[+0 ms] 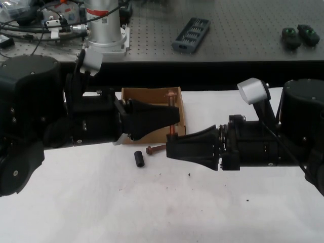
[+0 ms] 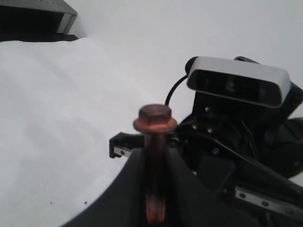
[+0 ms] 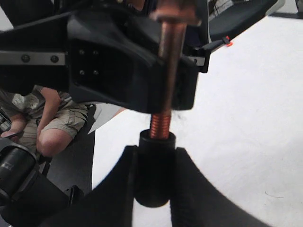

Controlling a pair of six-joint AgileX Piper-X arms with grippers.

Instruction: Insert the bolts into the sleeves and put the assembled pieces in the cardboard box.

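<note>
My left gripper [image 2: 154, 163] is shut on a copper bolt [image 2: 155, 124], held upright with its flanged head above the fingers. In the high view this gripper [image 1: 175, 116] hangs at the cardboard box's [image 1: 147, 94] right front corner. Just below it my right gripper [image 3: 155, 153] is shut on a black sleeve [image 3: 154, 176], and the bolt's threaded tip [image 3: 160, 124] sits at or just inside the sleeve's top opening. A second bolt [image 1: 156, 149] and a second black sleeve [image 1: 139, 159] lie loose on the white cloth in front of the box.
Both arms meet over the middle of the white cloth [image 1: 152, 207]. Behind it is a dark perforated bench with a blue-grey rack [image 1: 191, 34], two black parts [image 1: 300, 35], a silver column [image 1: 104, 25] and cables. The cloth's front half is bare.
</note>
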